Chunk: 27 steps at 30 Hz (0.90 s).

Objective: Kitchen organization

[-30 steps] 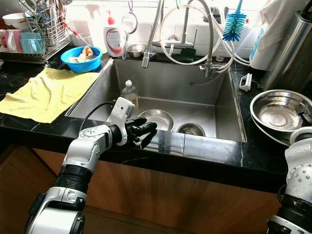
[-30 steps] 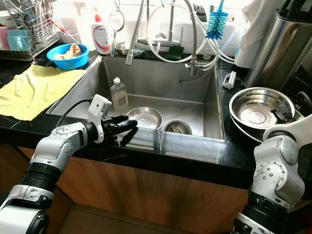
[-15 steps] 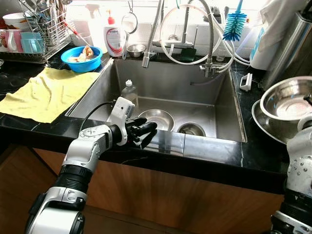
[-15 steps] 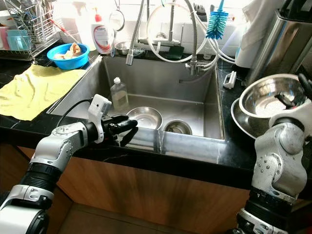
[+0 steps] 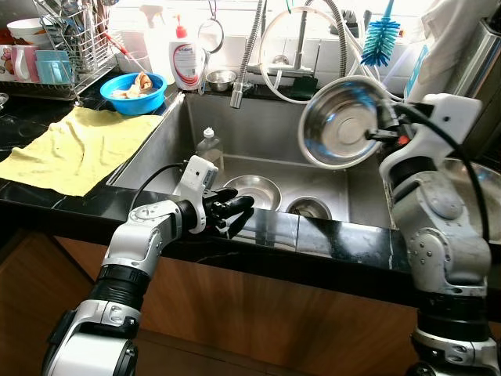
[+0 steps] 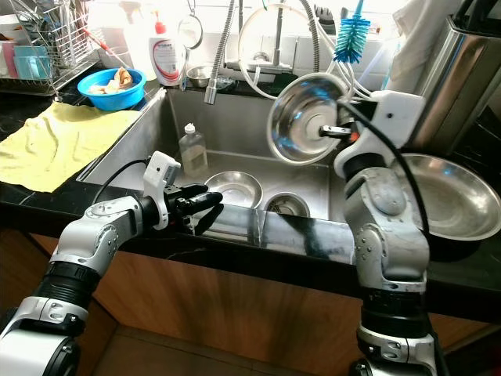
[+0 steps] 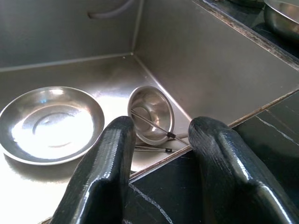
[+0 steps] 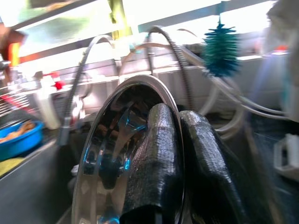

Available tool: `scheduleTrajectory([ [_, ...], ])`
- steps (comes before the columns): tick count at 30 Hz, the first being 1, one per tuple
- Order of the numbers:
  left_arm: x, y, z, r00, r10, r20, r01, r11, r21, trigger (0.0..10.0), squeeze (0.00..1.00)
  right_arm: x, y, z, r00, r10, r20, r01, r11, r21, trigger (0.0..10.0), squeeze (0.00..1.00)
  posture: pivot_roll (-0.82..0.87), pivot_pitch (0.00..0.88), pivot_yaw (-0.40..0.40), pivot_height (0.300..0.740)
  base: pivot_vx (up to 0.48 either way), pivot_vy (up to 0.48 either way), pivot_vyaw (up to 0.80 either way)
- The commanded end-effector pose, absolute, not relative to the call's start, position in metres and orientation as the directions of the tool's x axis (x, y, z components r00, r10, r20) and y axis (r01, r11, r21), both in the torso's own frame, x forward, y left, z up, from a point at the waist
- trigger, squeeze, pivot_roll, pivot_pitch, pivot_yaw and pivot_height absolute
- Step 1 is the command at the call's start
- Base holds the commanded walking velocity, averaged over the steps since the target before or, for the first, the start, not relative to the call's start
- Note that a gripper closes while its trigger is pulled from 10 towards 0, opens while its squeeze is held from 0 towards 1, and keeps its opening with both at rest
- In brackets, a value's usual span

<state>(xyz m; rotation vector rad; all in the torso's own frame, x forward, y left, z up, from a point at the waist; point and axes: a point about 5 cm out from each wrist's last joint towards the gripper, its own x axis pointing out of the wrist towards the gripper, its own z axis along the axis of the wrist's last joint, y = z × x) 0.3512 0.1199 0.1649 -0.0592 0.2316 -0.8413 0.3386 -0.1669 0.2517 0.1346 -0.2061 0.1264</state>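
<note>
Lettering on the white bottle [image 5: 185, 56] by the sink [image 5: 258, 125] is unreadable.

Home kitchen: steel sink [image 5: 258, 129] with hose tap [image 5: 244, 63], black stone table [image 5: 47, 200], dish rack [image 5: 66, 47], soap bottle [image 5: 185, 61], bottle brush [image 5: 380, 35], yellow cloth [image 5: 74, 149].

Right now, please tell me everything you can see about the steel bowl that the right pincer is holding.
The bowl is round, shiny steel, shallow, and looks empty. The right pincer is shut on its rim, one finger inside and one outside. It hangs in the air above the sink, tipped on its side with the opening facing the robot. Nothing else touches it.
</note>
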Motion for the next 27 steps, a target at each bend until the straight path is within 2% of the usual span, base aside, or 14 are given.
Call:
scheduleTrajectory([
  [1,0.345,0.124,0.141,0.633,-0.727,-0.267,0.704,0.684,-0.192,10.0,0.0,0.347,-0.161,0.256,0.964,0.139,0.227,-0.163,0.982,0.095,10.0,0.0,-0.08,0.0,-0.01,0.74,0.0,0.0,0.0],
  [5,0.344,0.126,0.14,0.635,-0.724,-0.269,0.7,0.687,-0.195,10.0,0.0,0.358,-0.161,0.252,0.973,0.119,0.2,-0.141,0.986,0.095,10.0,0.0,-0.08,0.0,-0.009,0.74,0.0,0.0,0.0],
  [8,0.344,0.126,0.14,0.633,-0.725,-0.272,0.702,0.685,-0.195,10.0,0.0,0.367,-0.151,0.242,0.968,0.198,0.155,-0.208,0.977,0.051,10.0,0.0,-0.08,0.0,-0.01,0.74,0.0,0.0,0.0],
  [17,0.343,0.126,0.141,0.636,-0.724,-0.267,0.699,0.687,-0.199,10.0,0.0,0.382,-0.148,0.207,0.969,0.246,-0.003,-0.245,0.969,0.022,10.0,0.0,-0.07,0.0,-0.017,0.74,0.0,0.0,0.0],
  [27,0.343,0.128,0.14,0.632,-0.724,-0.277,0.699,0.687,-0.2,10.0,0.0,0.382,-0.163,0.185,0.979,0.186,-0.088,-0.187,0.982,-0.008,10.0,0.0,-0.07,0.0,-0.015,0.74,0.0,0.0,0.0],
])
